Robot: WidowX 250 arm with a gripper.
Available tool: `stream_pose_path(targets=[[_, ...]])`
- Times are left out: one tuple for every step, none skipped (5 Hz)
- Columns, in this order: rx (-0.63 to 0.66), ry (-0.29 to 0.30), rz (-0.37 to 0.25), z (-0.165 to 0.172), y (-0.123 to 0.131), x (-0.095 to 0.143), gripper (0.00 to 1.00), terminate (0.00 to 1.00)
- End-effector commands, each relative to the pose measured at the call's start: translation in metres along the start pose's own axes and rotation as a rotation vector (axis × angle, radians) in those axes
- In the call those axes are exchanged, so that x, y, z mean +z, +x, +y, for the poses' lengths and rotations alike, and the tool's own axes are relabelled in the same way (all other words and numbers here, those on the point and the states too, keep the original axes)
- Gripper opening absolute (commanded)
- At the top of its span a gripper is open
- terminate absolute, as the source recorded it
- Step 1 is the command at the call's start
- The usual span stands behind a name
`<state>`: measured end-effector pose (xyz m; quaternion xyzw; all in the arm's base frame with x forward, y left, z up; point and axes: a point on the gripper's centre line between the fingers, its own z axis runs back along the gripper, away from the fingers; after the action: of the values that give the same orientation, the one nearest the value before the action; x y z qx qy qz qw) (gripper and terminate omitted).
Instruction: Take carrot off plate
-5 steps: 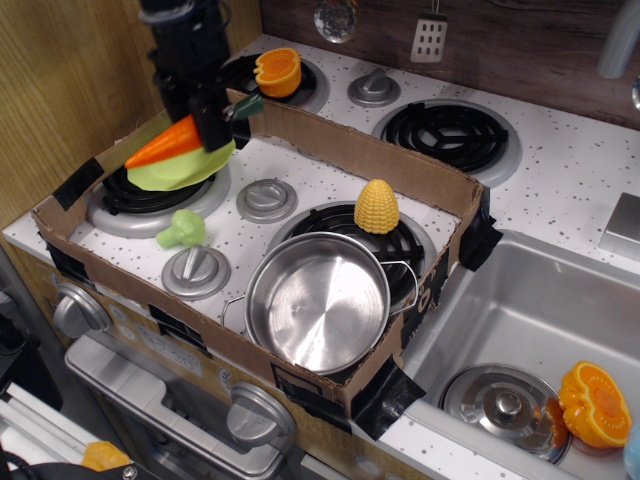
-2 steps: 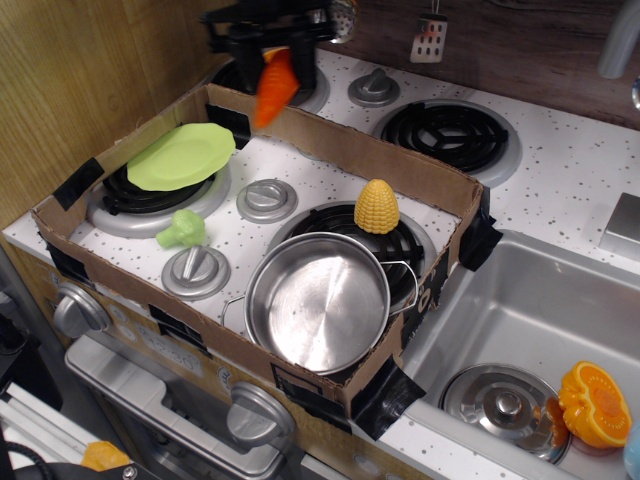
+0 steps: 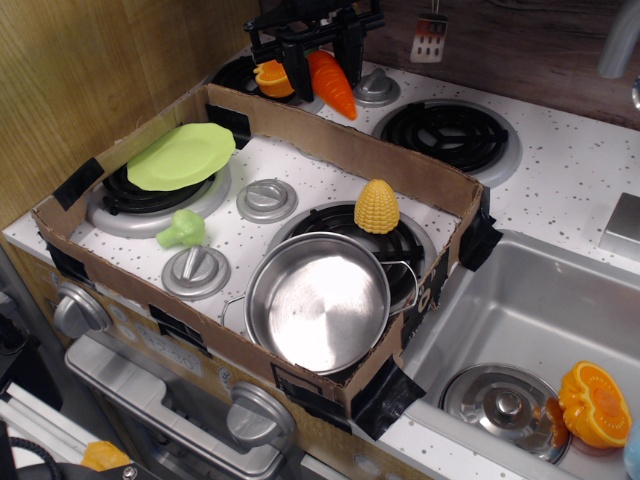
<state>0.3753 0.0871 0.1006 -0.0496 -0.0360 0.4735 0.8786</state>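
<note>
observation.image: hand (image 3: 322,52) closed around carrot (image 3: 333,83), well apart from plate (image 3: 181,155)

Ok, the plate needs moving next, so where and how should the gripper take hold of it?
By its rim, I'd judge. The plate is thin and lies flat-ish on the front-left burner, its right edge overhanging the burner. Come from above and the right, one finger under that raised edge, one on top; the cardboard wall crowds the left side.

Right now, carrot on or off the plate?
Off. The carrot hangs tilted at the gripper beyond the cardboard wall; the plate lies bare on its burner.
</note>
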Motion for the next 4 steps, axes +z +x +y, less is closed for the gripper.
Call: stream_pose_path(targets=[[0.419, -0.170, -0.315, 0.014, 0.013, 0.016, 0.00, 0.00], [0.598, -0.147, -0.361, 0.017, 0.013, 0.004, 0.00, 0.00], [0.583, -0.183, -0.401, 0.014, 0.019, -0.009, 0.00, 0.00], [0.558, -0.169, -0.386, 0.006, 0.020, -0.016, 0.00, 0.00]])
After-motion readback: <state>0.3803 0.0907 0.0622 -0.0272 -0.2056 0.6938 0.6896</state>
